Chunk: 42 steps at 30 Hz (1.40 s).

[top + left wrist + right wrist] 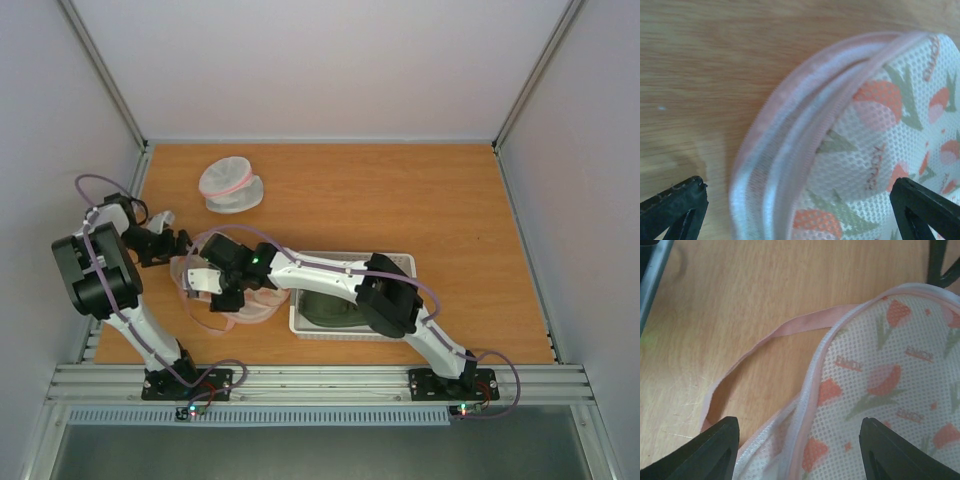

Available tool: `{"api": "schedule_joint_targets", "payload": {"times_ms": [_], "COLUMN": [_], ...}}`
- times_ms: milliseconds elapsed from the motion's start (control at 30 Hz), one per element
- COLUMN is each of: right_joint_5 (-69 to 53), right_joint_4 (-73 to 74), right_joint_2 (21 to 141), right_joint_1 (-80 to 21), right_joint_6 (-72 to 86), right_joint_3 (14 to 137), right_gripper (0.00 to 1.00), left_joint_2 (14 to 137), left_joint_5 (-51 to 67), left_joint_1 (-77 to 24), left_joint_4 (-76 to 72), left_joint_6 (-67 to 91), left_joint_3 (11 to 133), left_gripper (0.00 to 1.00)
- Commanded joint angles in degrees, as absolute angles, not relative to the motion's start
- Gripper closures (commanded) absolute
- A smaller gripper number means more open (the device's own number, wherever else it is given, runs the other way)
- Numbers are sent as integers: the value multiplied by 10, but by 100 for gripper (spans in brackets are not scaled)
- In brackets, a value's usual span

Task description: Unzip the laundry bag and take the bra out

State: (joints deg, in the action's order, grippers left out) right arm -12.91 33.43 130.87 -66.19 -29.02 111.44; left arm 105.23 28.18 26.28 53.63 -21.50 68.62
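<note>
The left hand (797,186) is just at the left edge of the peanut-shaped cream mesh laundry bag (867,150) with its pink and green flower print. Its two black fingers are wide apart and grip nothing, and the bag's rounded pink rim lies between them. The bag lies flat on the orange-brown wooden desk (420,200), near the front edge and between the two arms. Its pink zipper trim looks layered and a little lifted in the left wrist view. This part is blurred, so I cannot tell if the zipper is drawn open. A thin pink loop strap (765,340) curls on the desk beside the bag. The right hand (799,427) hangs over the bag's near lobe, also spread open and empty. Behind the bag, well apart, there is a small round white mesh pouch with a pink rim (231,186). To the right of the bag stands a white plastic basket (404,258), and a dark olive-green rounded thing (325,308) lies in it, half hidden under the right arm. I judge this is the bra, so the removal seems done. Little is left, perhaps only to grip the bag's edge and spread it out.
</note>
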Motion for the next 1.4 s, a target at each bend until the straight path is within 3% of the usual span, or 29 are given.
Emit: {"api": "schedule_joint_targets", "payload": {"times_ms": [0,67,133,433,800,1100,1367], "right_joint_5": [-99,-77,-68,-16,-15,-5,19], "right_joint_4": [322,317,308,221,217,219,212], "right_joint_2": [1269,1266,1258,1171,1127,1108,1094], "right_joint_1": [-647,-638,-625,-585,-559,-559,-558], "right_joint_6": [-254,-241,-224,-191,-138,-114,-115], "right_joint_3": [1123,1122,1117,1017,958,923,902], "right_gripper": [33,33,33,28,27,27,27], "left_joint_2": [1042,1047,1050,1057,1038,1033,990], "left_joint_5": [312,318,322,329,283,183,164], "left_joint_1": [253,250,250,262,381,455,464], "left_joint_4": [560,564,563,554,480,468,453], "left_joint_6": [-256,-262,-262,-236,-143,-163,-154], "left_joint_3": [672,670,672,695,702,713,653], "left_gripper": [1,3,13,97,99,99,99]}}
